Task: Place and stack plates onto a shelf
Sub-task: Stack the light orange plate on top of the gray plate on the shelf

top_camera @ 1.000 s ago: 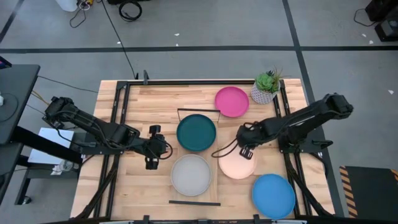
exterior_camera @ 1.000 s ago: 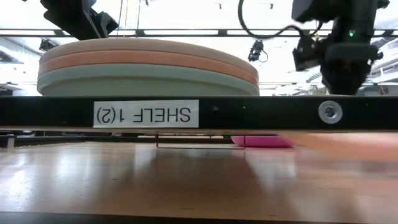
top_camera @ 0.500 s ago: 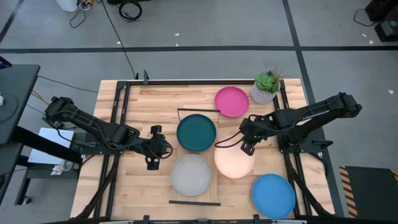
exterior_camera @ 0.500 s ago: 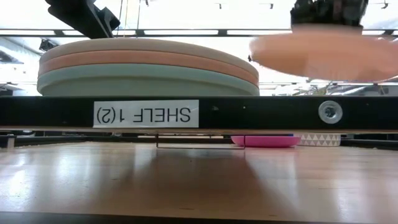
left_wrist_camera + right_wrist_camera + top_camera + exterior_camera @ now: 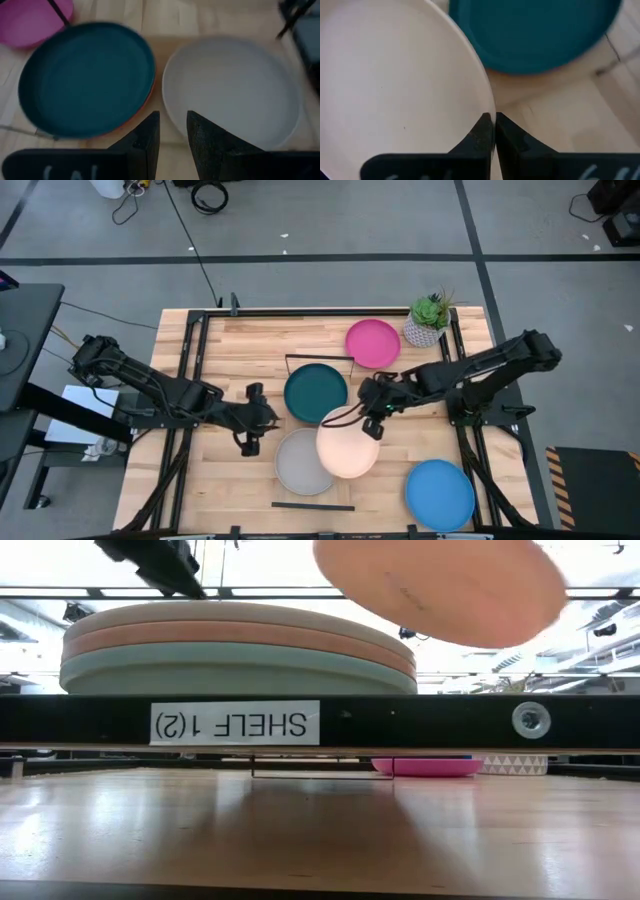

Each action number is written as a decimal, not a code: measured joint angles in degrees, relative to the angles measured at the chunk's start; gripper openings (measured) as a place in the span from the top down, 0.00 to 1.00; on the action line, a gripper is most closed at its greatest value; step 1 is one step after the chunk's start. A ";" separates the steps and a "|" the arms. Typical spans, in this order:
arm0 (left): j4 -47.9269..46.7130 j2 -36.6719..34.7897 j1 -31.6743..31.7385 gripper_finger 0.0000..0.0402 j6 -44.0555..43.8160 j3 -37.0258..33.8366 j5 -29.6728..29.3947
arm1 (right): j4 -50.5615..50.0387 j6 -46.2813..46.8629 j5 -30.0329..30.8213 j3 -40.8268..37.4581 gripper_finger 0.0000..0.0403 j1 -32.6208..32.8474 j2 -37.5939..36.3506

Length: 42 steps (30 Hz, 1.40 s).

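High view: slatted wood table (image 5: 250,340), grey floor (image 5: 330,220), black cable (image 5: 208,197).

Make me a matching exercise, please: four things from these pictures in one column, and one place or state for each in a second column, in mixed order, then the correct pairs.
Things:
1. cream plate
2. magenta plate
3. bright blue plate
4. dark teal plate

Places or states:
A. lying on the shelf, beside the pale grey plate
B. alone near the table's front right corner
C. held at its rim by the right gripper, above the table
D. flat on the table next to the potted plant

Pairs: 1-C, 2-D, 3-B, 4-A
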 joint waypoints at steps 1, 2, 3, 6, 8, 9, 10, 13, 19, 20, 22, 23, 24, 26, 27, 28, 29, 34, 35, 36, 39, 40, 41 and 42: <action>1.29 -0.02 0.00 0.74 -0.35 0.01 0.00 | 0.10 -0.92 0.25 1.63 0.96 0.00 1.52; 2.15 -0.02 0.00 0.74 -0.43 0.02 0.00 | 0.13 -1.92 0.30 3.38 0.96 0.00 3.06; 2.88 -0.07 0.00 0.74 -0.40 0.02 0.00 | 0.11 -3.00 0.32 5.12 0.96 0.00 4.55; 2.39 -1.55 0.00 0.74 -0.40 0.90 0.28 | 0.17 -6.69 0.47 10.76 0.96 0.00 9.19; 2.34 -2.98 -0.08 0.74 -0.38 2.06 0.47 | 0.17 -9.14 1.25 14.09 0.96 0.00 12.11; 1.46 -3.69 -0.27 0.74 -0.38 2.73 0.52 | 0.18 -10.31 1.62 15.80 0.96 0.00 13.54; 1.32 -4.28 -0.50 0.74 -0.38 3.45 0.52 | 0.38 -11.29 1.72 17.06 0.96 -0.02 14.75; 1.11 -6.54 -1.25 0.74 0.83 4.63 0.51 | 0.47 -14.12 1.74 21.08 0.96 -0.57 18.80; -0.01 -10.03 -1.88 0.74 0.95 4.83 0.50 | 1.18 -17.29 0.13 25.50 0.96 -1.56 25.44; -0.76 -10.44 -1.92 0.74 0.78 4.83 0.54 | 1.59 -17.47 -0.91 25.73 0.96 -1.72 26.28; -1.97 -10.69 -2.14 0.74 0.19 4.81 0.49 | 2.25 -17.52 -2.57 25.80 0.96 -1.99 27.61; -2.30 -10.62 -2.16 0.74 0.07 4.81 0.52 | 2.25 -17.52 -3.04 25.80 0.96 -2.06 28.18; -3.07 -10.57 -2.22 0.74 -0.01 4.81 0.64 | 2.33 -17.35 -3.22 25.80 0.96 -2.08 28.69; -3.40 -10.43 -2.27 0.74 -0.46 4.79 0.68 | 2.38 -17.40 -3.22 25.80 0.95 -2.08 29.49; -3.38 -10.23 -2.27 0.74 -0.60 4.79 0.66 | 2.23 -17.44 -3.71 25.80 0.94 -2.08 29.88; -3.73 -10.12 -2.25 0.74 -0.64 4.79 0.66 | 2.17 -17.50 -4.48 25.80 0.93 -2.08 30.04; -3.90 -10.09 -2.26 0.74 -0.65 4.74 0.68 | 1.99 -17.49 -5.22 25.80 0.92 -2.08 30.11; -3.73 -9.73 -2.23 0.74 -0.69 4.74 0.68 | 1.14 -17.11 -6.08 25.58 0.86 -2.05 30.02; -3.66 -9.77 -2.23 0.74 -0.68 4.74 0.66 | 1.05 -17.12 -6.12 25.56 0.85 -2.02 30.02; -3.64 -9.79 -2.23 0.74 -0.69 4.74 0.66 | 1.07 -17.11 -6.17 25.56 0.84 -2.01 30.02; -3.68 -9.75 -2.25 0.74 -0.71 4.74 0.66 | 0.00 -16.70 -6.42 25.56 0.83 -1.95 30.02; -3.66 -9.77 -2.25 0.74 -0.75 4.74 0.66 | -0.66 -16.39 -7.02 25.55 0.83 -1.96 29.79; -3.67 -9.77 -2.25 0.74 -0.81 4.74 0.66 | -1.62 -16.02 -7.67 25.50 0.83 -1.97 29.33; -3.71 -9.77 -2.25 0.74 -0.85 4.74 0.66 | -2.32 -15.68 -8.32 25.49 0.83 -1.93 28.77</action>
